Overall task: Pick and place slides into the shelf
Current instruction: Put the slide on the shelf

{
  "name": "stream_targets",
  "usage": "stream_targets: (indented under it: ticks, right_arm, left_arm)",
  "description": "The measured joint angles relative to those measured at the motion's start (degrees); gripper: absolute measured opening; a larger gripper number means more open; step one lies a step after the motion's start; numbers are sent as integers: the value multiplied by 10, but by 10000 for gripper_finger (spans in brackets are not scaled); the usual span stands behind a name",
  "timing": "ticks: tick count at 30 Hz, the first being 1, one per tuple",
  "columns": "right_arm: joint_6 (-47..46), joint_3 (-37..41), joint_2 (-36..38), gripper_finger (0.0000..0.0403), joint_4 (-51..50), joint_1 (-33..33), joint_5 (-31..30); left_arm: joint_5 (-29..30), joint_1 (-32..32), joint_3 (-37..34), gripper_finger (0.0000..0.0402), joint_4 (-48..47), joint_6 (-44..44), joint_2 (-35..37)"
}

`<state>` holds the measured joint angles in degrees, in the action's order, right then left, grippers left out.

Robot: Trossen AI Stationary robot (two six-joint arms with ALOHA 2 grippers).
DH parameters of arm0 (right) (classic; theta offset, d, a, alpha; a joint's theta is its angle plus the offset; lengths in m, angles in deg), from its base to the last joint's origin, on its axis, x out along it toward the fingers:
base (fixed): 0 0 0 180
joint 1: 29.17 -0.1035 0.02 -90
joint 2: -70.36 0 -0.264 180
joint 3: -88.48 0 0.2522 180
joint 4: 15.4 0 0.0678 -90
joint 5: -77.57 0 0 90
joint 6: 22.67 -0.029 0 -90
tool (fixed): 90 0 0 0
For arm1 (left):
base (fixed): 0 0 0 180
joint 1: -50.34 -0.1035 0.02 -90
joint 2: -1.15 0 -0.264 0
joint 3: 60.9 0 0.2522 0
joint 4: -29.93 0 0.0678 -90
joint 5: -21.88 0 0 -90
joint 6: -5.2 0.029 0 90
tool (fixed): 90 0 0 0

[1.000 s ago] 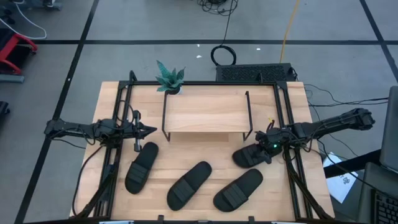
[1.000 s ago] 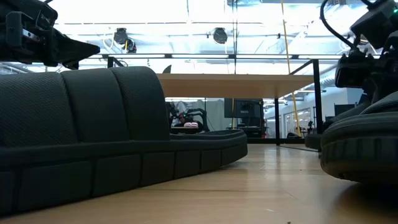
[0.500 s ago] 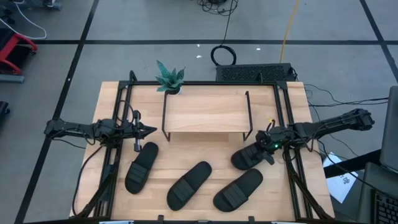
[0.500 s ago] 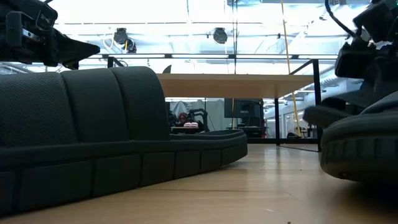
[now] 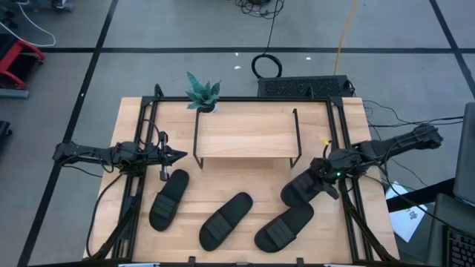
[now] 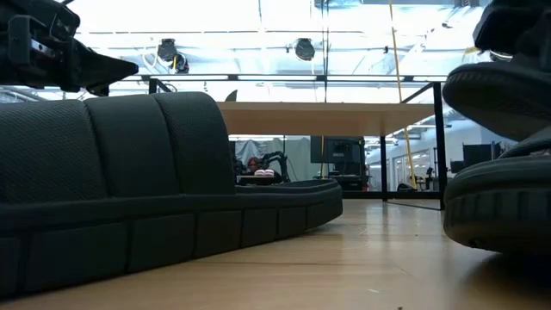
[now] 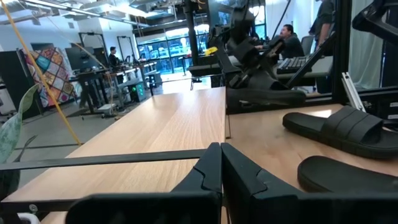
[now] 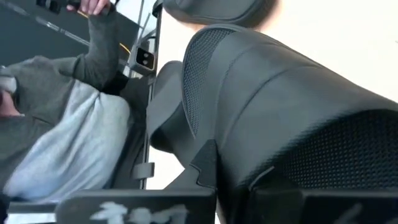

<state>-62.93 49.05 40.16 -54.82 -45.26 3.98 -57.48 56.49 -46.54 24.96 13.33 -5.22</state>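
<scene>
Four black slides are in the high view. Three lie soles down on the table: one [image 5: 169,199] near the left, one [image 5: 226,220] in the middle, one [image 5: 284,226] toward the right. My right gripper [image 5: 324,175] is shut on the fourth slide [image 5: 303,188], in front of the shelf's right leg. The shelf [image 5: 246,133], a light wood board on a thin black frame, stands at the far middle of the table. My left gripper [image 5: 180,156] hovers shut by the shelf's left leg and touches nothing. My right gripper holds the fourth slide at the end nearest the table's right edge [image 5: 316,178], coming from the right side. Its ribbed strap [image 8: 280,106] fills the right wrist view, and the gripper body hides the exact contact. In the low view the slide [image 6: 504,95] hangs lifted clear, tilted.
A small potted plant [image 5: 202,93] stands at the shelf's far left corner. Black frame rails [image 5: 141,141] run along the table's left and right sides. A person's grey sleeve [image 8: 74,124] shows beyond the table in the right wrist view. Bare wood lies under the shelf.
My right gripper, holding the fourth slide, has risen and shifted slightly toward the table's near edge. The slide has come up off the table and now hangs above the slide lying near it. My left arm has kept still.
</scene>
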Motion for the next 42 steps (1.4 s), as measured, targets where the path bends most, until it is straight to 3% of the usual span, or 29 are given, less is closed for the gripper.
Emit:
stream_targets:
  ticks: [5,14,22,34,39,42]
  right_arm:
    - [-11,-5,48,3,-47,-9,-42]
    - [-34,-4,140,3,-91,-9,-29]
    - [0,-4,183,3,-126,-9,-52]
    - [189,-137,170,4,-42,-9,-135]
    - [293,-205,125,4,-23,-9,-240]
    - [375,-258,82,4,-23,-9,-252]
  left_arm:
    - [0,0,0,8,0,-13,0]
    - [0,0,0,8,0,-14,0]
    - [0,0,0,8,0,-14,0]
    - [0,0,0,8,0,-13,0]
    - [0,0,0,8,0,-8,0]
    - [0,0,0,8,0,-8,0]
